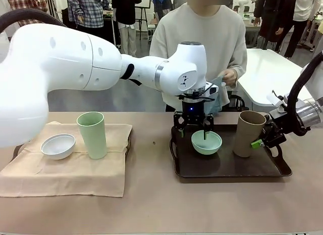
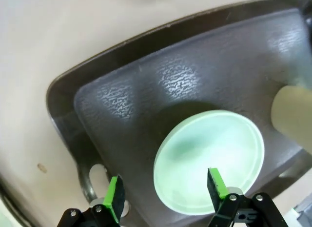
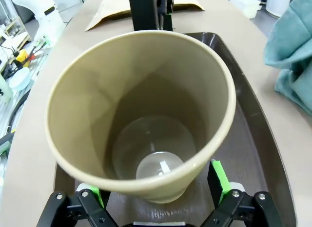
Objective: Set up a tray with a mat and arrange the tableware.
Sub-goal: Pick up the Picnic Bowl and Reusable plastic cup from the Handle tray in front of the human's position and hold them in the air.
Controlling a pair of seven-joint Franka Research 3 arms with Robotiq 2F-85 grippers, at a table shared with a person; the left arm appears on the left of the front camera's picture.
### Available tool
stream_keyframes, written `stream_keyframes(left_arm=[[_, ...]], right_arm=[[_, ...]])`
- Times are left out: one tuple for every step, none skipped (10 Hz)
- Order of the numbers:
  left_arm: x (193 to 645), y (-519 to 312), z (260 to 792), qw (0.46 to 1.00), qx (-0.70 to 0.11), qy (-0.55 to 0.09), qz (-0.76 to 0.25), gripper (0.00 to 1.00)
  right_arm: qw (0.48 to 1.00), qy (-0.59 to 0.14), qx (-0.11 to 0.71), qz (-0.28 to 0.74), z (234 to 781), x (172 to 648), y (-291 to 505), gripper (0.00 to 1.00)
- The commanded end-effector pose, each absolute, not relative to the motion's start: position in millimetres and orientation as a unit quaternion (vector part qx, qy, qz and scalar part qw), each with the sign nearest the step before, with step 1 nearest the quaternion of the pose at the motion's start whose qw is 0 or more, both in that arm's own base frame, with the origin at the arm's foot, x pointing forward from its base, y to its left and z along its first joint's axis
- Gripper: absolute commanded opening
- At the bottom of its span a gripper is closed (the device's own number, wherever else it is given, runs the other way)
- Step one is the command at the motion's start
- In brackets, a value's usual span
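While the mint-green bowl (image 1: 206,142) sat on the tray (image 1: 227,167), the left gripper (image 1: 194,133) was held directly over it, released, jaws astride its rim. The tan tumbler (image 1: 248,133), leaning, was flanked low by the spread right gripper (image 1: 258,143). White bowl (image 1: 58,145) and pale-green tumbler (image 1: 92,135) were noted on the mat (image 1: 65,177), well apart across the counter (image 1: 151,204).

Front wide; both wrists close over tray (image 1: 232,167)

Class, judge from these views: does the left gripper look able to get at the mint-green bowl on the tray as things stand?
Probably yes. The left gripper hangs open right over the mint-green bowl, fingers straddling its rim, and nothing lies between; the tan-brown tumbler stands off to the side.
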State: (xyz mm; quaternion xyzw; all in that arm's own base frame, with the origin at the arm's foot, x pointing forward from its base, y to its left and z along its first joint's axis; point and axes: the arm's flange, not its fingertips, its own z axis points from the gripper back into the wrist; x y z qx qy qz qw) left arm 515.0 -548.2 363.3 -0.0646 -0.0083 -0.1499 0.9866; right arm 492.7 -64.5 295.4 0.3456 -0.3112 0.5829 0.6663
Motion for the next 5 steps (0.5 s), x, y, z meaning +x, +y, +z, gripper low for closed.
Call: stream_keyframes(left_arm=[[527.2,-559.5,358.6,0.990,-0.073,-0.015,-0.123,0.89],[531.8,-560.7,352.4,0.990,-0.074,-0.009,-0.117,0.89],[534.7,-561.2,348.3,0.991,-0.073,-0.005,-0.109,0.89],[537.8,-561.7,345.2,0.992,-0.072,-0.004,-0.104,0.89],[539.7,-562.6,344.0,0.992,-0.071,-0.006,-0.100,0.89]], right_arm=[[0.652,-0.330,0.352,0.585,291.8,499.3,-54.0,1.00],[0.648,-0.333,0.354,0.587,289.7,500.3,-49.7,1.00],[0.646,-0.330,0.358,0.588,286.3,500.4,-44.7,1.00],[0.643,-0.327,0.361,0.591,282.9,500.5,-40.0,1.00],[0.638,-0.326,0.362,0.596,280.9,499.3,-35.3,1.00]])
